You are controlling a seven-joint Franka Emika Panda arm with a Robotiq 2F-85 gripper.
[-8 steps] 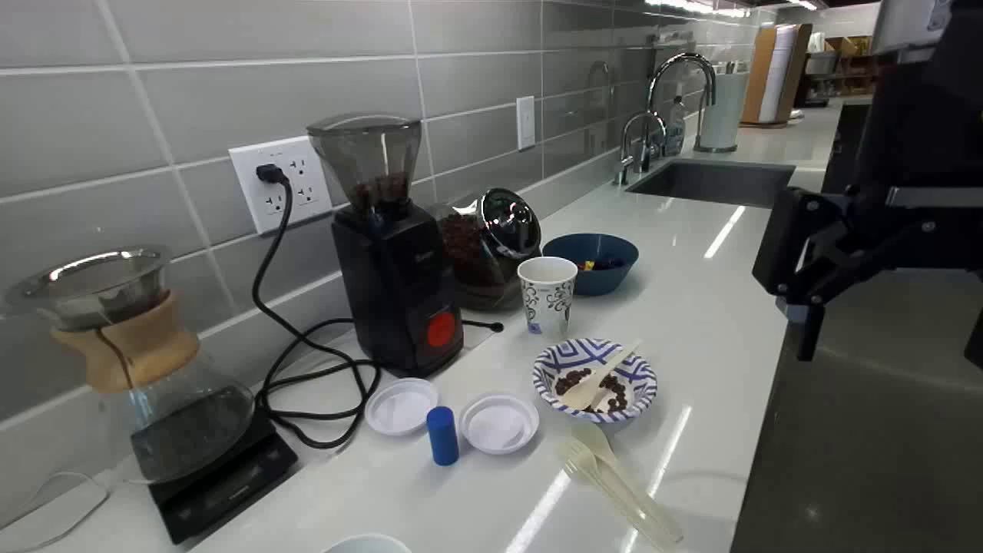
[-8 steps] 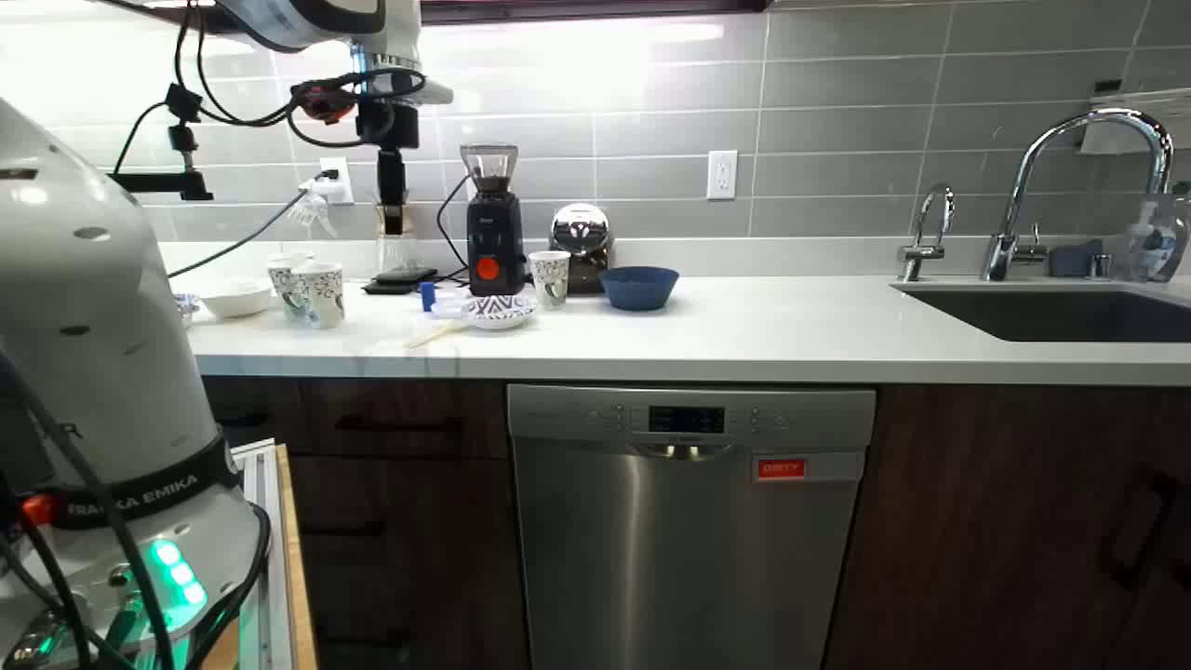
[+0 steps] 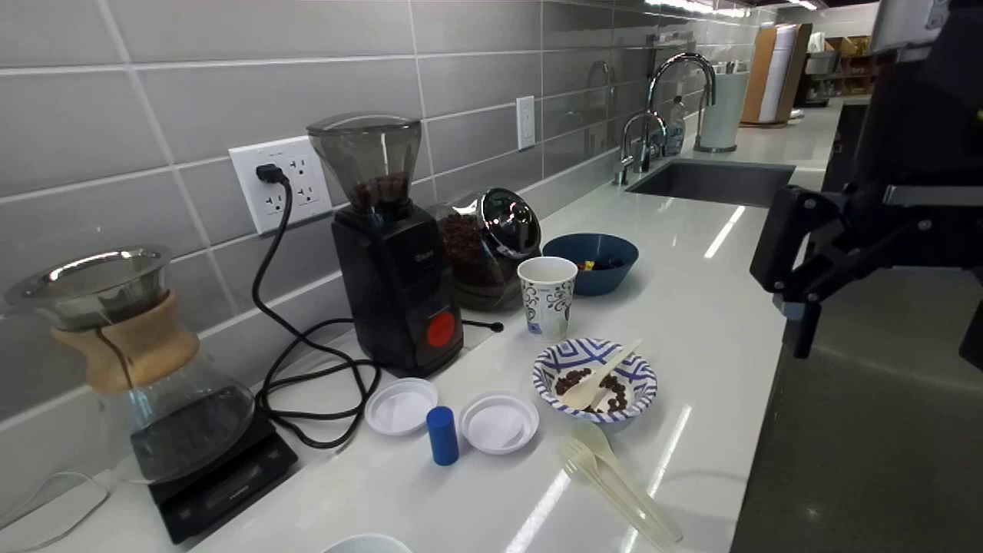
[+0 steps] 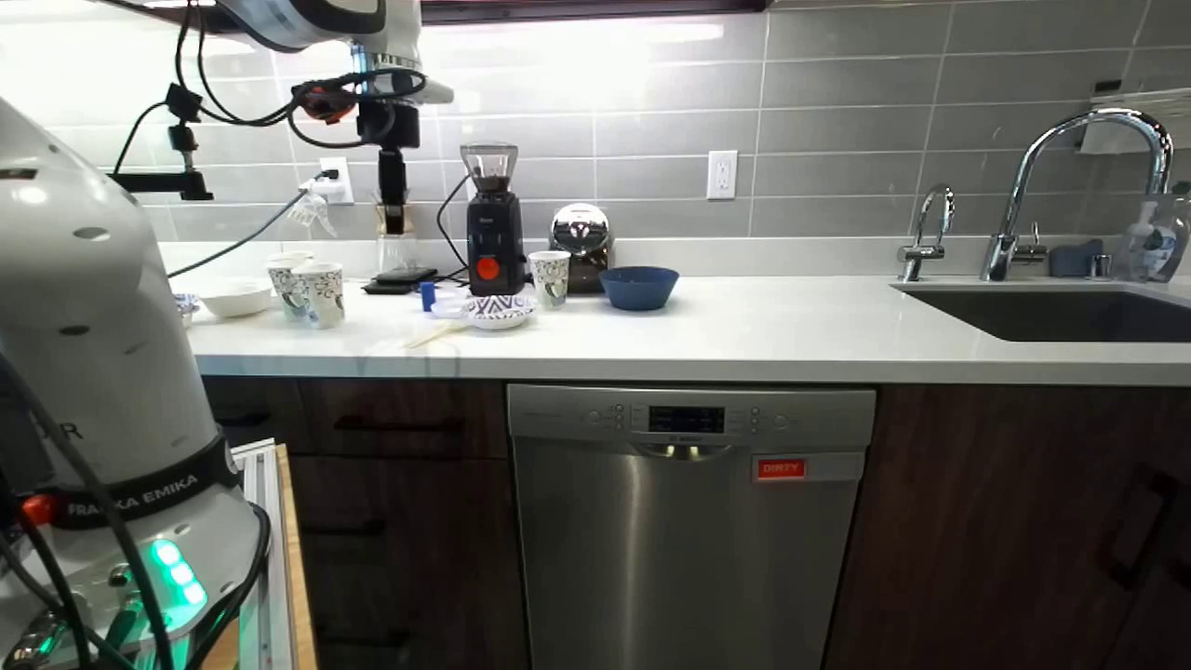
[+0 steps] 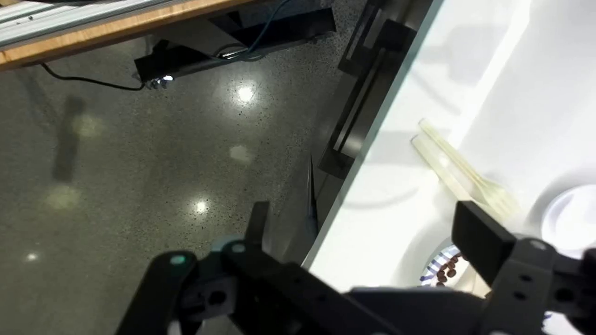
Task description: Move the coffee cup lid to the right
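Near the middle of a glossy white countertop [image 3: 706, 307], two small round whitish plastic lids with raised rims lie flat: one left lid [image 3: 401, 407] and one right lid [image 3: 498, 428], as seen in an exterior view. Which of the pair is the coffee cup lid cannot be told. One blue cylinder [image 3: 443, 438] stands upright between them, slightly to the front. Just right of the right lid sits one blue-and-white patterned paper bowl [image 3: 561, 359], holding dark brown beans [image 3: 570, 381] and one pale spoon [image 3: 585, 392]. Nearer the viewer lie two more pale utensils, side by side: one fork [image 3: 582, 462] and one long utensil [image 3: 594, 441] of unclear kind.

Behind the lids stand one black coffee grinder [image 3: 395, 284] with a clear hopper, one glass jar of brown beans [image 3: 467, 253] with a shiny metal lid, one patterned white paper cup [image 3: 547, 299] and one round dark blue bowl [image 3: 590, 286]. Farther left, one glass coffee maker with a wooden collar [image 3: 130, 353] rests on one black scale [image 3: 223, 488]. Two more patterned paper cups [image 4: 319, 296] show in an exterior view, near one white bowl [image 4: 237, 302].

The single robot gripper [image 5: 363, 223] is well apart from both lids; in the wrist view its two black fingers [image 5: 484, 242] are spread wide, one seen against the countertop, the other against the grey floor [image 5: 139, 163].
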